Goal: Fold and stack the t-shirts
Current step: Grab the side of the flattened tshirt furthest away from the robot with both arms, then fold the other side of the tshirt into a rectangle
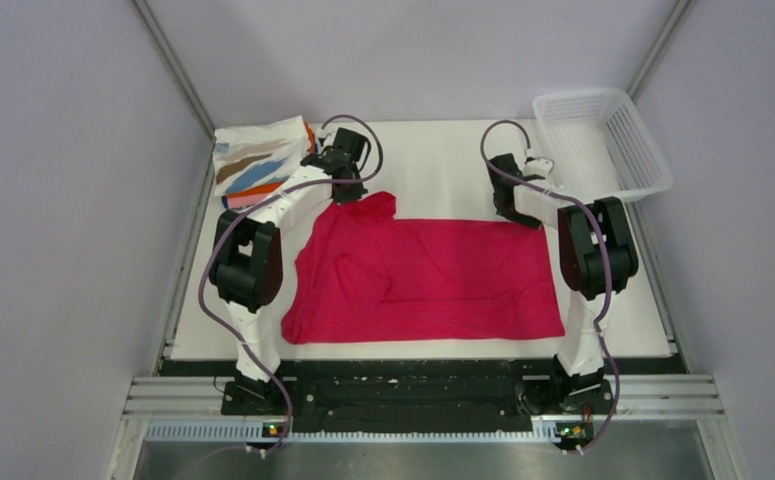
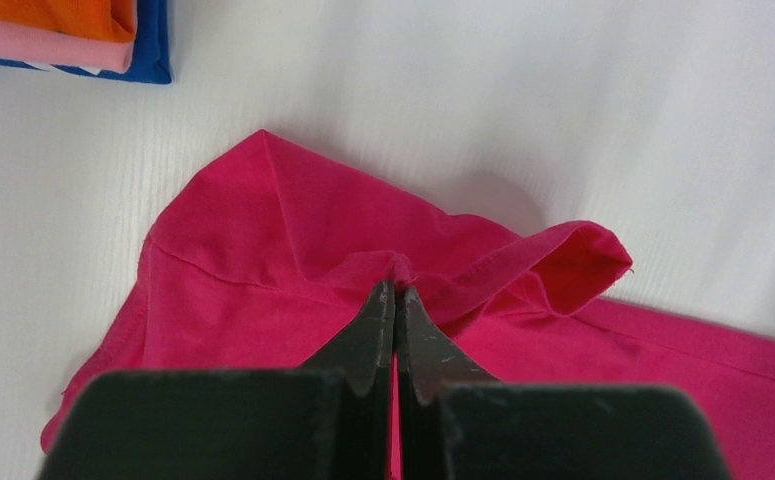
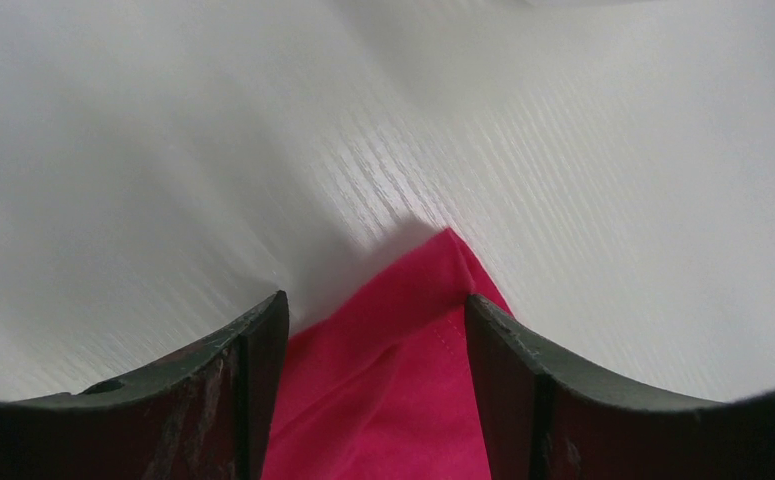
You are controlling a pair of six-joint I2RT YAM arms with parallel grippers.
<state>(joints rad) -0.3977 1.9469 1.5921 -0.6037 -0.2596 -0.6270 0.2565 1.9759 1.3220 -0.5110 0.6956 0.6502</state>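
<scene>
A magenta-red t-shirt [image 1: 423,275] lies spread across the middle of the white table. My left gripper [image 1: 348,192] is shut on a pinch of its far left corner, near the sleeve [image 2: 293,230]; the cloth bunches up at the fingertips [image 2: 395,290]. My right gripper [image 1: 519,212] stands open at the shirt's far right corner, and that corner [image 3: 413,330] lies between the two fingers [image 3: 253,370]. A pile of folded t-shirts [image 1: 261,160] sits at the far left, a white one with tan and blue streaks on top, with orange, pink and blue edges [image 2: 113,40] below.
A white plastic mesh basket [image 1: 603,140] stands at the far right corner, close behind the right arm. Grey walls enclose the table on three sides. The folded pile lies just left of my left gripper.
</scene>
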